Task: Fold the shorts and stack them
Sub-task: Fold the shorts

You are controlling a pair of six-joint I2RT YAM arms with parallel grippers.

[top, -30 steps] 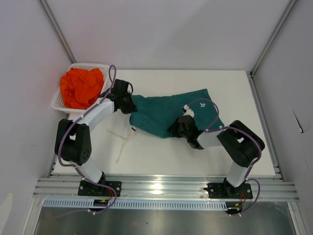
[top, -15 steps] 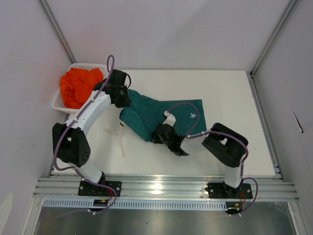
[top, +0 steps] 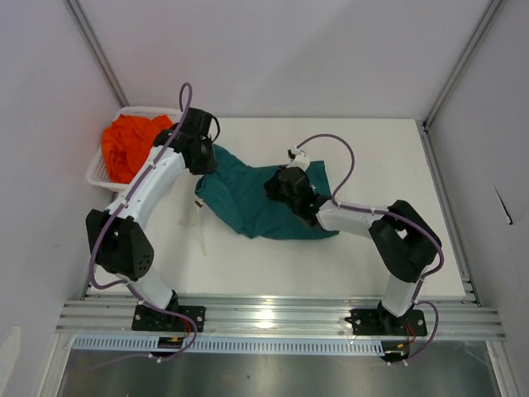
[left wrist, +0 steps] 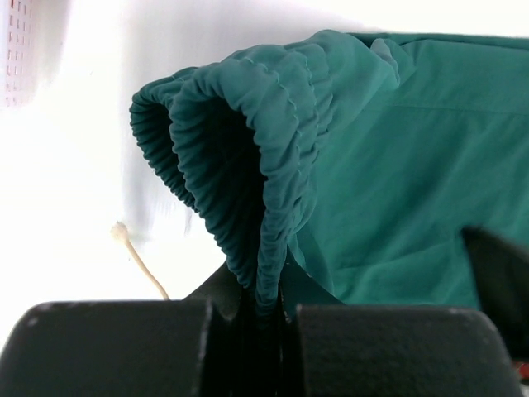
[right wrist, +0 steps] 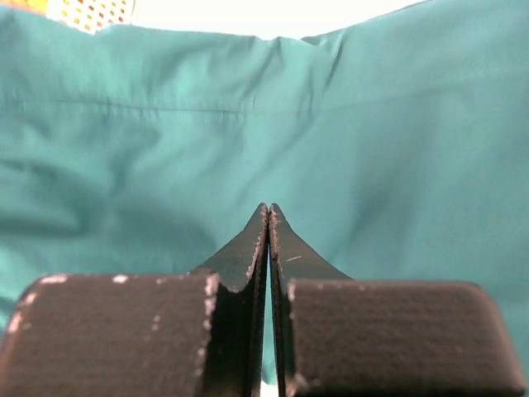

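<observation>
Two layers should be aligned flat; left gripper (left wrist: 263,308) is clamped on the teal shorts (top: 248,205) at the waistband (left wrist: 240,116), right gripper (right wrist: 269,217) is closed tight.

Not seeing everything here.
Catching just a blurred corner of basket (right wrist: 91,10); missing teal shorts (left wrist: 413,149) past the right edge, and their waistband inside the left gripper (left wrist: 266,302).
</observation>
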